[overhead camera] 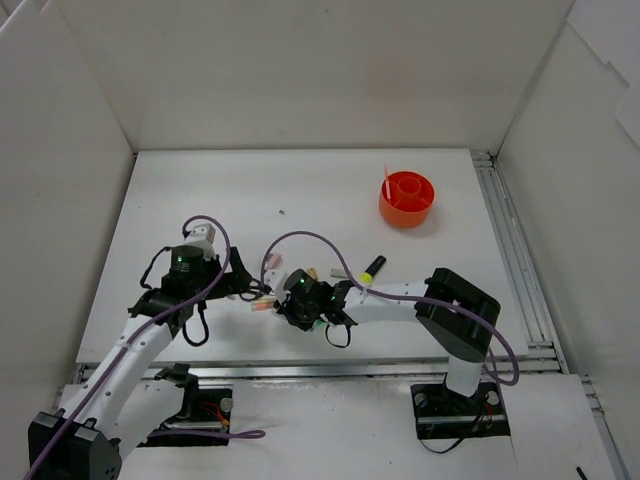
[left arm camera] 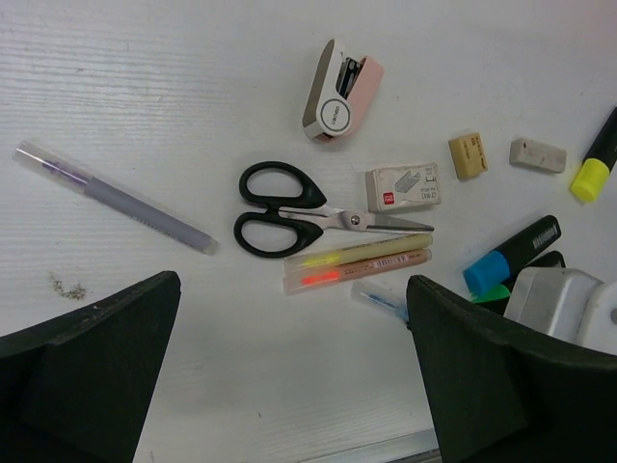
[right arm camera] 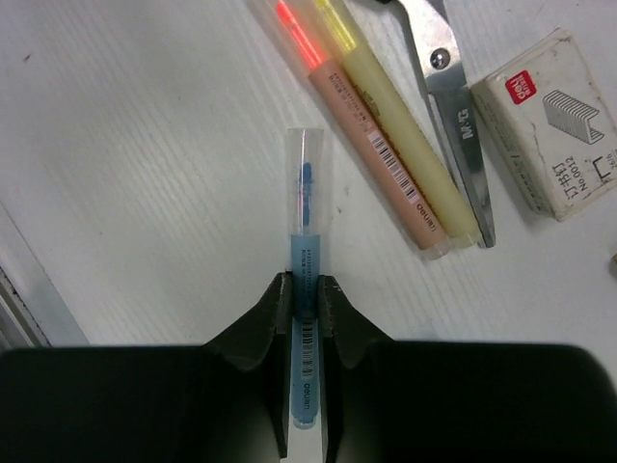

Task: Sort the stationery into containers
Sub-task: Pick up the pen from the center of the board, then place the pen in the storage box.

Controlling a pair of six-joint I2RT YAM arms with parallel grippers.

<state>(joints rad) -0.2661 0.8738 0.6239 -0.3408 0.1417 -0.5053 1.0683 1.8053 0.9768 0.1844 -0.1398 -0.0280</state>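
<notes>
Right fingers (right arm camera: pixel 279 305) pinch blue pen (right arm camera: pixel 306 217) mid-barrel, capped tip protruding forward.

- Left arm (overhead camera: pixel 135 345) stretches forward and to the right, and the left gripper (left arm camera: pixel 294 289) hangs with jaws spread wide, nothing between them.
- Right arm (overhead camera: pixel 395 295) folds low across to the left, right gripper (right arm camera: pixel 304 289) pinched tight on a blue pen (right arm camera: pixel 306 222).

A robot lab cell is indicated: a white table (overhead camera: pixel 200 200) is boxed in by plain white panels (overhead camera: pixel 300 70) beyond and beside the jaws, and two cabled arms (overhead camera: pixel 140 345) are bolted down behind them.
</notes>
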